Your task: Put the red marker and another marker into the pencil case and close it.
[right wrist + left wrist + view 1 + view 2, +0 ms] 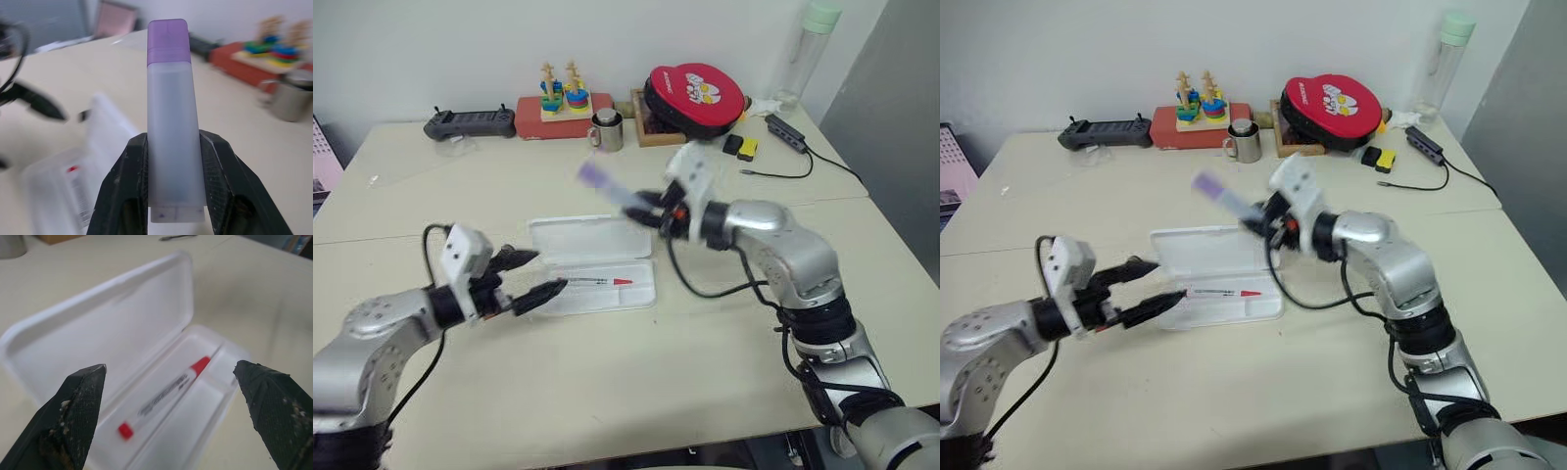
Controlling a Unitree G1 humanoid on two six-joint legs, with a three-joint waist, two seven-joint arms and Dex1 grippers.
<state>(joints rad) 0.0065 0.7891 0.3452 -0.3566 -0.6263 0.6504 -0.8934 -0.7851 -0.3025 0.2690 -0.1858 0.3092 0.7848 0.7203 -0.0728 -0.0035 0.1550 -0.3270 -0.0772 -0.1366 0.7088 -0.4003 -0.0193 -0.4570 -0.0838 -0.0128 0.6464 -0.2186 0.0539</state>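
Note:
The white pencil case lies open in the middle of the table, lid folded back. Inside its tray rests the red marker, a slim white pen with red cap, seen close up as red marker. My left gripper is open, just left of the case, its fingers spread wide. My right gripper is shut on the other marker, purple-capped with a pale body, held in the air above the case's far right corner, cap pointing left.
Along the table's back edge: a black controller, a red box with a stacking toy, a metal mug, a red round pouch, a tall bottle. A black cable runs at the right.

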